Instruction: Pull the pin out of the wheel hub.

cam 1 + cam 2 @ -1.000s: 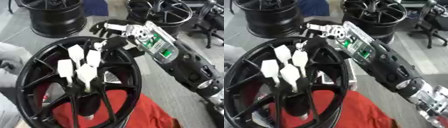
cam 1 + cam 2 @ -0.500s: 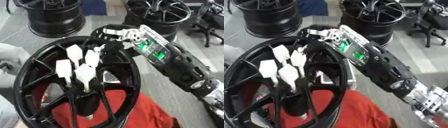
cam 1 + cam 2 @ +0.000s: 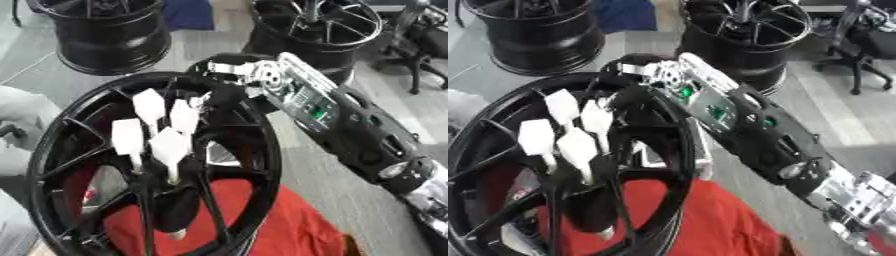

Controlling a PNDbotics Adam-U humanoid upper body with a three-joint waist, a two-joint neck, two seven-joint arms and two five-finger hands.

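Across the lower left of the frame a large glossy black spoked wheel hub [image 3: 149,165] stands tilted over a red cloth [image 3: 280,225] on the grey floor [image 3: 367,200]. Four white flat-headed plastic pins [image 3: 171,145] rise in a cluster from its centre. From the right, the right hand [image 3: 229,82] reaches over the upper rim just beside the topmost pins; whether its fingers pinch one cannot be told. Two more black wheels [image 3: 105,30] and an office chair [image 3: 424,45] fill the top.
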